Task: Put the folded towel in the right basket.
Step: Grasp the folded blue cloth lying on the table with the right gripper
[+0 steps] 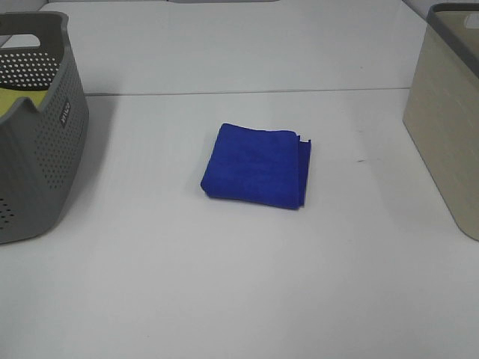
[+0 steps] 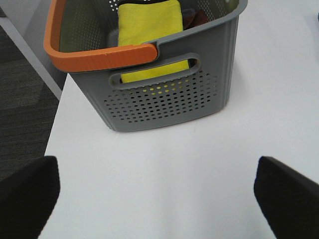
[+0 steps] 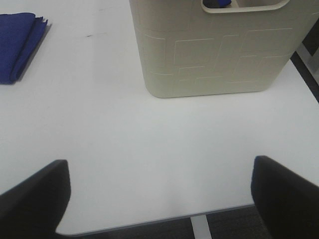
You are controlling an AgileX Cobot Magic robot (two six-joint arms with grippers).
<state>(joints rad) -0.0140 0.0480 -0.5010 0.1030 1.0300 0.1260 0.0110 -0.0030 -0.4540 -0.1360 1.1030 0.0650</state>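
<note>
Folded towel (image 1: 258,166), blue, lies flat mid-table (image 1: 224,299), well apart from both baskets: the grey left basket (image 1: 45,149) and the beige right basket (image 1: 447,127). The left gripper (image 2: 157,196) has its jaws spread wide with nothing between them, and it faces the grey basket. The right gripper (image 3: 159,194) is equally wide and empty, facing the beige basket with the towel off to one side. I judge the towel light, soft and limp. It will sag and may unfold if pinched by a single layer. The stacked edges show on the side toward the right basket, so I would bite down across the whole thickness there or over the middle, catching every layer. It is not fragile and slip risk is low on a napped cloth. Neither arm appears in the high view, so I cannot place them relative to the towel. The right basket is cut off by the frame and its inside is unseen; something blue shows through its handle slot, unidentifiable. A yellow cloth (image 2: 149,25) sits in the left basket, and the darker items behind it are unclear.
</note>
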